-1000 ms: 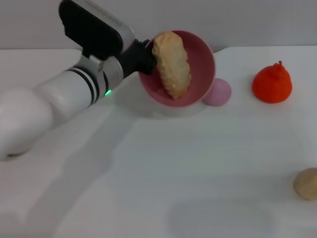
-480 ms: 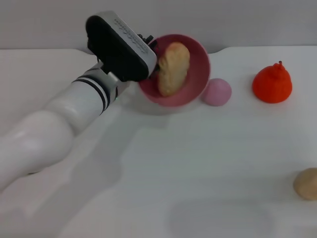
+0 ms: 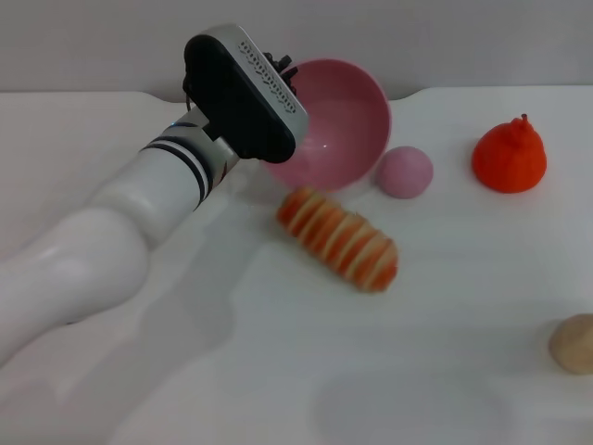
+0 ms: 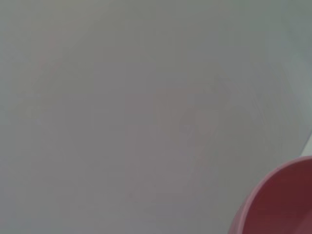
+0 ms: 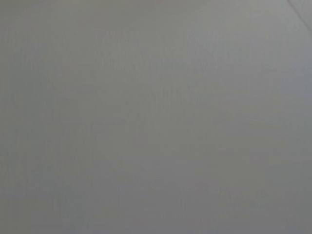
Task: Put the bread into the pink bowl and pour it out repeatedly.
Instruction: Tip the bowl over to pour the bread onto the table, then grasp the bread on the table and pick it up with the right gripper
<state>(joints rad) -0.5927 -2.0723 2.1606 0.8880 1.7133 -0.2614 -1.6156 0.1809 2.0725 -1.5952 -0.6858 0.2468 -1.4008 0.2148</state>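
Note:
The pink bowl [image 3: 343, 116] is tipped on its side at the back of the table, its glossy inside facing me and holding nothing. My left gripper [image 3: 283, 74] is shut on the bowl's left rim, with its fingers mostly hidden behind the black wrist housing. The bread [image 3: 337, 238] is tumbling toward the table just in front of the bowl, striped side facing me, pointing from the bowl toward the front right. In the left wrist view only a piece of the pink bowl [image 4: 282, 204] shows. The right gripper is out of view.
A small pink ball [image 3: 404, 172] sits right of the bowl. An orange-red peaked toy [image 3: 509, 156] stands farther right. A beige lump [image 3: 574, 343] lies at the right edge. My left arm crosses the table's left half.
The bowl tipped further over and the bread slid out of it toward the table, turning its striped side to me. The left wrist rolled and moved slightly right.

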